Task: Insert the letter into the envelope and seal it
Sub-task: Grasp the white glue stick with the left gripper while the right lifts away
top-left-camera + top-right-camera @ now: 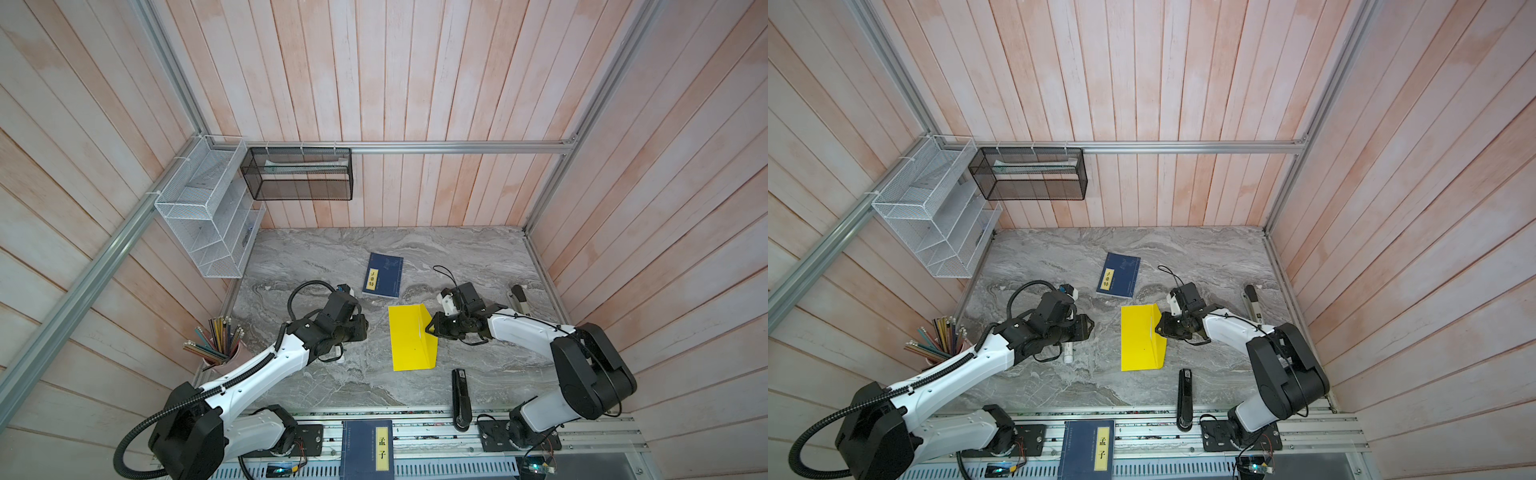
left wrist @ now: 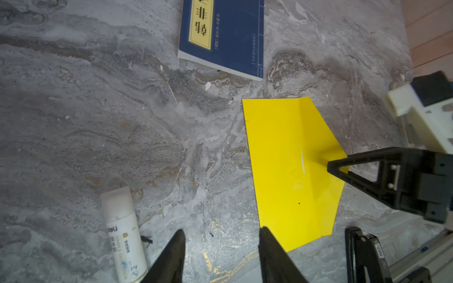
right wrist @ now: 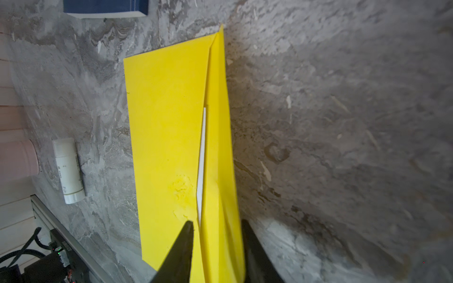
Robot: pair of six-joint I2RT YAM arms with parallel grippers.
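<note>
Right tool (image 3: 217,229) straddles the envelope (image 3: 166,122) flap, jaws apart; left tool (image 2: 221,239), lower centre, is wide and empty.

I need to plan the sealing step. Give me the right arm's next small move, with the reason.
Probably fold the flap over onto the envelope body and press. The right gripper straddles the raised flap with its jaws apart, and only a thin white sliver of the letter shows at the mouth, so insertion looks done. The left gripper is open and clear.
</note>
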